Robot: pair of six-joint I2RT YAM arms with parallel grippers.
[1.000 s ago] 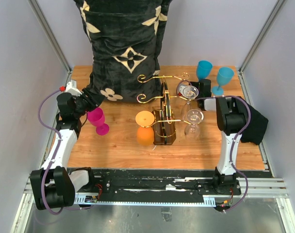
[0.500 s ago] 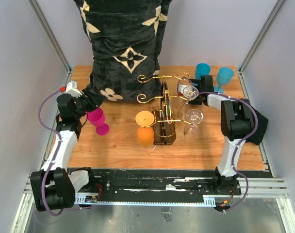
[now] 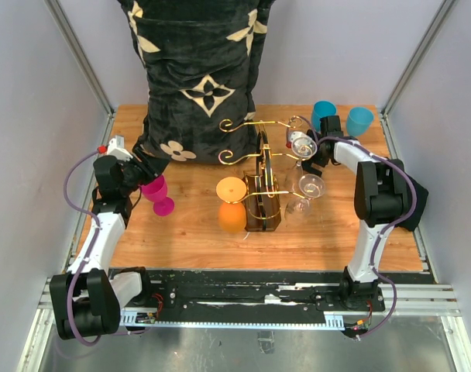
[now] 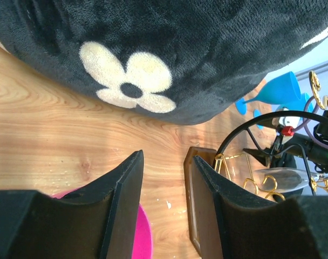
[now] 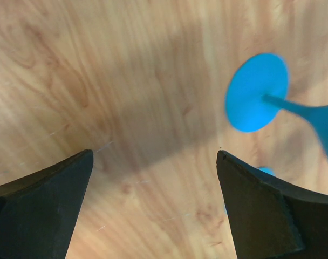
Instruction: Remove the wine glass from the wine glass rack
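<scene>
Standing mid-table (image 3: 189,232), the wine glass rack (image 3: 263,194) carries a clear wine glass (image 3: 301,145) on its right arms. Just beside it, the right gripper (image 5: 154,154) gapes, holding nothing. The left gripper (image 4: 166,156) sits half-spread at a pink glass (image 3: 152,188); I cannot tell whether it grips.

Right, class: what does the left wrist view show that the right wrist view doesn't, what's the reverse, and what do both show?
Only the left wrist view: the black flowered cushion, the pink glass, the brown body of the wine glass rack and a clear wine glass by its gold wire. Only the right wrist view: no further thing. Both: the right gripper, open, nothing between its fingers; the wooden table and blue glasses, the right wrist catching mainly one foot.
</scene>
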